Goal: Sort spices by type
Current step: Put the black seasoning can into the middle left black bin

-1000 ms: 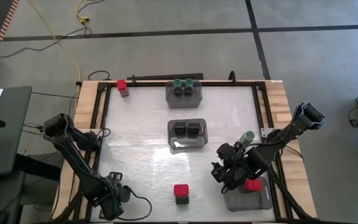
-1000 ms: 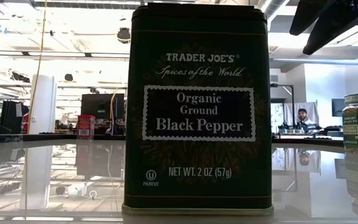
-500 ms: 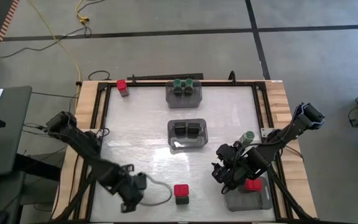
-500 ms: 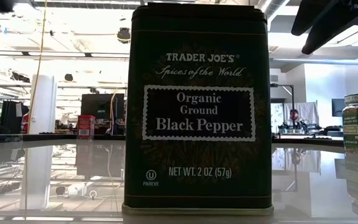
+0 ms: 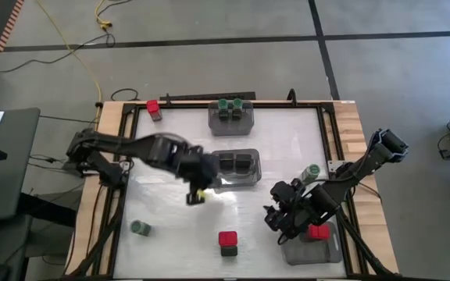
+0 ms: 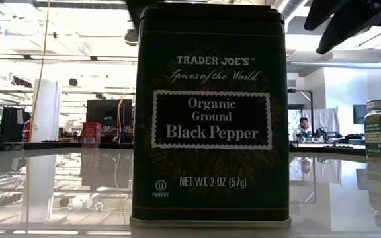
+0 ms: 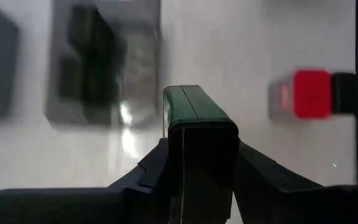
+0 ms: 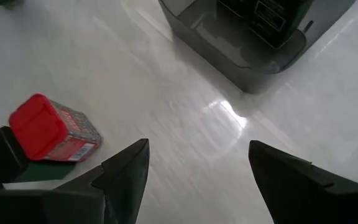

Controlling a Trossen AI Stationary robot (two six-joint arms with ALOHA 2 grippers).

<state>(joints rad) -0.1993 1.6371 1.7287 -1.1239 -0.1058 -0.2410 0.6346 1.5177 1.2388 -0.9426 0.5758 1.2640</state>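
— Pincer check: what is your left gripper (image 7: 199,186) holding?
— A dark tin (image 7: 201,146), clamped, beside the middle bin (image 5: 237,168) holding black tins. Next, lower it in there. Your right gripper (image 8: 197,174) waits, spread wide.

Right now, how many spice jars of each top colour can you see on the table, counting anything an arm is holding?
Green caps: 4
Red caps: 3
All-black tins: 4, one of them in the left gripper jaws
Total: 11
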